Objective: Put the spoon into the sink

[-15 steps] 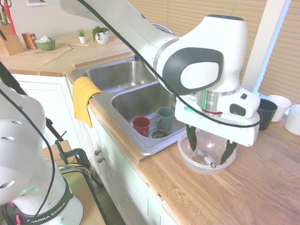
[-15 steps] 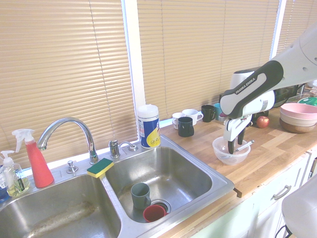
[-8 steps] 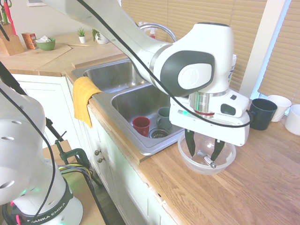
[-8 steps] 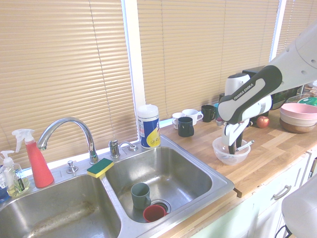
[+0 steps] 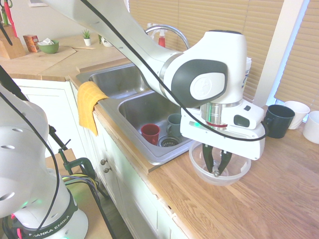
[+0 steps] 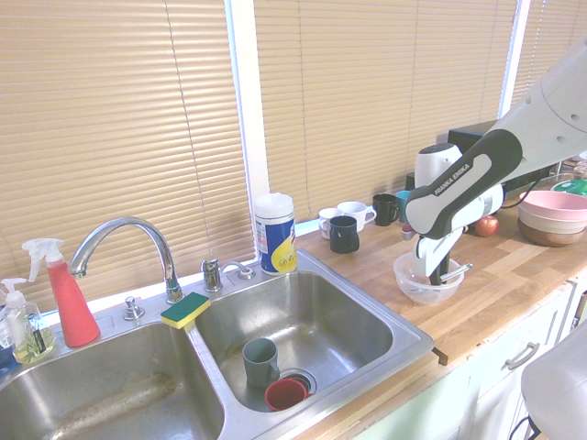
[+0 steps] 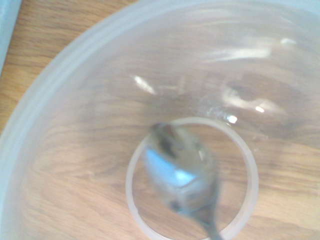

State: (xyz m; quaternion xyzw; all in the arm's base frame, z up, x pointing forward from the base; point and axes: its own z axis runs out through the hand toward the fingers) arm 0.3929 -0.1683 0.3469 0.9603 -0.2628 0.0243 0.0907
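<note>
The small metal spoon [image 5: 216,173] [image 6: 456,269] lies inside a clear plastic bowl [image 5: 195,160] [image 6: 407,284] on the wooden counter, just right of the sink [image 5: 144,107] [image 6: 321,330]. My gripper [image 5: 216,169] [image 6: 438,275] reaches straight down into the bowl. Its dark fingers are drawn close together around the spoon's handle. The wrist view shows the spoon's [image 7: 182,175] rounded end resting on the bottom of the bowl [image 7: 60,100]. The spoon still rests in the bowl.
A red cup [image 5: 150,133] and a green mug [image 5: 174,122] stand by the drain in the near basin. A yellow cloth [image 5: 88,104] hangs over the sink's front edge. A dark mug [image 5: 276,121] and white mugs [image 5: 299,113] stand behind the bowl.
The gripper has come down into the bowl and its fingers have closed from wide open to narrow around the spoon. The bowl has stayed in place.
</note>
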